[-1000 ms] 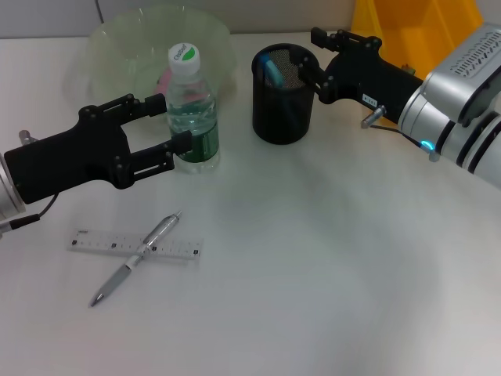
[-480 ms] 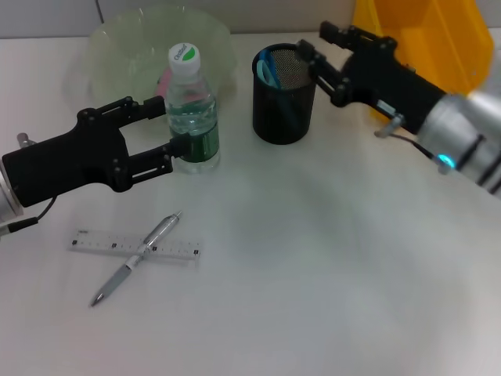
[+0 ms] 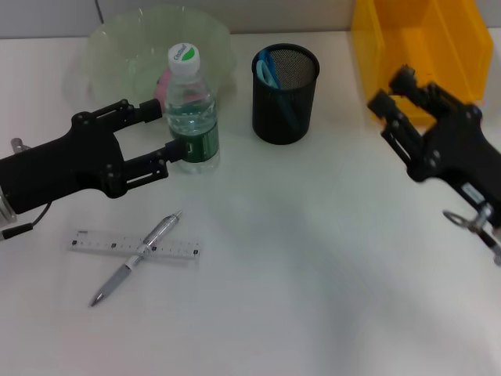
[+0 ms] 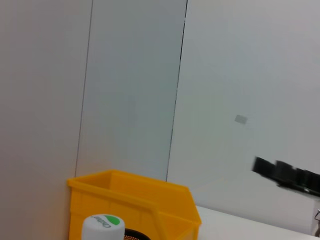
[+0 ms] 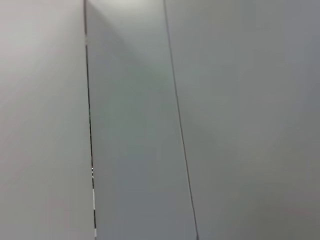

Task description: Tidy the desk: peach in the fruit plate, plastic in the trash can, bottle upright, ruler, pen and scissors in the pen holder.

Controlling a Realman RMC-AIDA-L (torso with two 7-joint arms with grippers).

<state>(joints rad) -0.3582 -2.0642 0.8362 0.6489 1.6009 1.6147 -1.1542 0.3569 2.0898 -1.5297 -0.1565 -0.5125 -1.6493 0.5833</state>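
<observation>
Since a second ago, right pincer point(image 3: 389, 103) pulled away from the pen holder point(image 3: 286, 92) toward the yellow bin point(image 3: 423, 39), empty, jaws slightly apart. Left pincer point(image 3: 160, 129) sits wide open beside the upright bottle point(image 3: 190, 110). Careless move could tip it. Ruler point(image 3: 135, 245) and pen point(image 3: 137, 257) wait, crossed, on the worktop point(image 3: 313, 274).

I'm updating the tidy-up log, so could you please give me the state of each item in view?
Bottle: upright, capped, beside the open left gripper fingers.
Pen holder: upright, blue item inside.
Pen: lying across the ruler.
Ruler: flat on the desk.
Right gripper: open, empty, beside the yellow bin.
</observation>
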